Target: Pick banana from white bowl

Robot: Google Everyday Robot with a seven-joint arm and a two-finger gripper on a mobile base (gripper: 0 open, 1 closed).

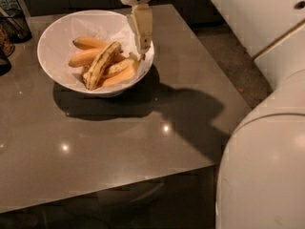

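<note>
The white bowl (57,37) stands on the grey table at the back left. It holds several bananas. The banana (101,65), dull yellow with dark streaks, lies diagonally on top of the smooth orange-yellow ones. My gripper (142,46) hangs from above over the bowl's right rim, its cream fingers pointing down. It is to the right of the banana and apart from it. It holds nothing that I can see.
The grey table (119,142) ends at its front edge low in view and at its right edge. My white arm and body (267,166) fill the right side. A dark wire basket (14,20) stands at the far left.
</note>
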